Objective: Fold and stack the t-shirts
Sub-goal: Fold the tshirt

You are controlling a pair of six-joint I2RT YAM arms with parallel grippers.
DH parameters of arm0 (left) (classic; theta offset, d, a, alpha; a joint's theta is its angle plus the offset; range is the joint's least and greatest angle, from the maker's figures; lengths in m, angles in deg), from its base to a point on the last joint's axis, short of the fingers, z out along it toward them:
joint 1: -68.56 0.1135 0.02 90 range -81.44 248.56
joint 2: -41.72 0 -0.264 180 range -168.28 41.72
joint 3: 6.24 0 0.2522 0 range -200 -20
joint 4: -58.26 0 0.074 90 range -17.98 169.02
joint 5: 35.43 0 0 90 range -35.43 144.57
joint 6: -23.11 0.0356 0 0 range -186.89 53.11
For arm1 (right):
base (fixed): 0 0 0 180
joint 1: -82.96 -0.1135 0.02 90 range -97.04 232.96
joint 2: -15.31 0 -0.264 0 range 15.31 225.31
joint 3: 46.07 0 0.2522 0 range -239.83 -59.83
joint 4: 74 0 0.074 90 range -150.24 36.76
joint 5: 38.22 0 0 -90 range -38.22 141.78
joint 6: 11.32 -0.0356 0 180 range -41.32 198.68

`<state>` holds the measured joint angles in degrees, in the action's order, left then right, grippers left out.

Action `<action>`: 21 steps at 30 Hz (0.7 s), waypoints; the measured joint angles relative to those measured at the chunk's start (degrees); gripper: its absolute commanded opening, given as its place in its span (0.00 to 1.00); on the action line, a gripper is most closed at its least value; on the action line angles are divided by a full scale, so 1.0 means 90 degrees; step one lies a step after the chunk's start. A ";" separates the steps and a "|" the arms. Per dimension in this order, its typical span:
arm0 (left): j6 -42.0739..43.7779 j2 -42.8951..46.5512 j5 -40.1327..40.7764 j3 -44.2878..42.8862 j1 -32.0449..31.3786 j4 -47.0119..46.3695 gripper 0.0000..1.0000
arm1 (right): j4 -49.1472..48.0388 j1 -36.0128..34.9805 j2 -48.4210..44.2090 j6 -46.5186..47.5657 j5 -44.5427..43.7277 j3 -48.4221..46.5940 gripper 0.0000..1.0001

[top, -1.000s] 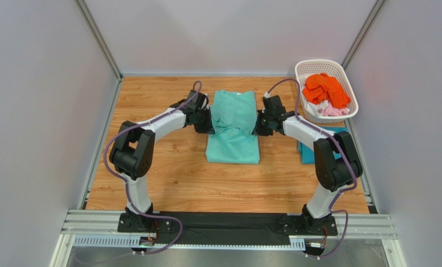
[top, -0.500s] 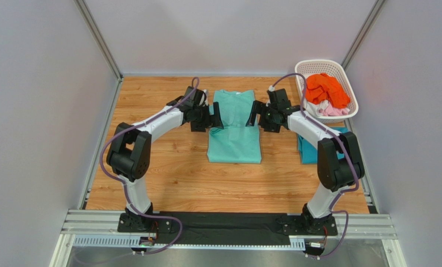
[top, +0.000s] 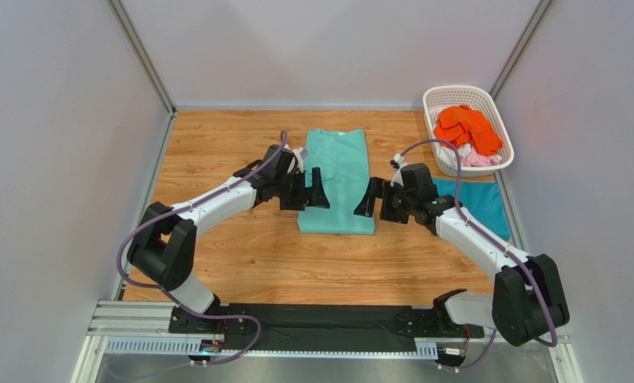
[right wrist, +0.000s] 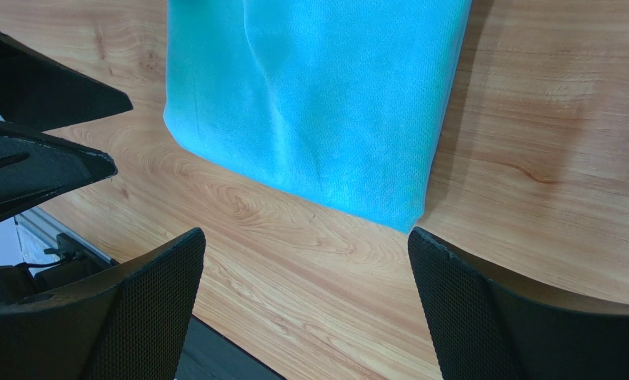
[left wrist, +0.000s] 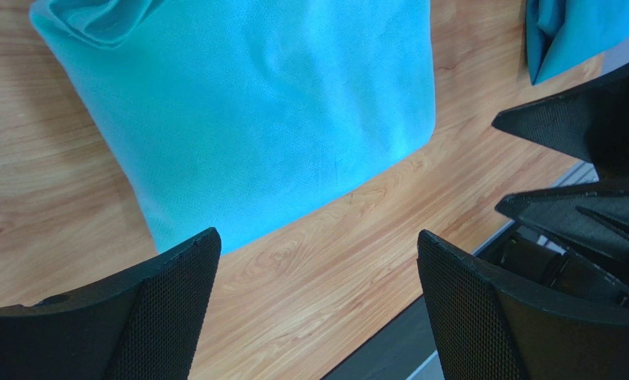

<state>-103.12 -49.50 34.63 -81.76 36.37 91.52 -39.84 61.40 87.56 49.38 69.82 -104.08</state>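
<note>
A mint green t-shirt (top: 336,179), its sides folded in, lies lengthwise in the middle of the wooden table; its near hem shows in the left wrist view (left wrist: 270,111) and the right wrist view (right wrist: 318,95). My left gripper (top: 312,191) stands open at the shirt's left edge, partly over the cloth. Open too, the right gripper (top: 374,199) hovers at the shirt's right edge (right wrist: 306,253). Nothing is between either pair of fingers. A folded teal t-shirt (top: 476,199) lies flat to the right (left wrist: 579,32).
A white lattice basket (top: 456,90) at the back right corner holds an orange t-shirt (top: 466,128) on top of pink (top: 482,159) and white (top: 448,155) cloth. Grey walls close in the table on three sides. The two grippers face each other across the shirt's near end.
Both grippers opened and let go of the mint shirt's sides, then moved toward its near end. The right arm swung forward and uncovered the teal shirt.
</note>
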 measured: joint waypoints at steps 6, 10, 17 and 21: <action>-0.0231 -0.0556 -0.0384 0.0000 0.0034 -0.0515 1.00 | -0.0843 0.0002 0.0204 -0.0056 0.0627 0.0126 1.00; -0.0347 -0.1018 -0.0624 0.0024 0.0036 -0.0777 1.00 | -0.1525 -0.0002 0.0974 -0.0102 0.1132 0.0126 1.00; -0.0498 -0.1146 -0.0828 0.0580 0.0046 -0.1098 1.00 | -0.2157 -0.0070 0.1919 -0.0231 0.1433 0.0483 1.00; -0.0617 -0.0721 -0.0903 0.1256 0.0029 -0.1622 1.00 | -0.2812 -0.0202 0.1744 -0.0476 0.1593 0.0974 1.00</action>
<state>-108.67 -55.99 26.50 -70.46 36.63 76.92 -65.15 59.59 103.25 45.10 84.16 -95.32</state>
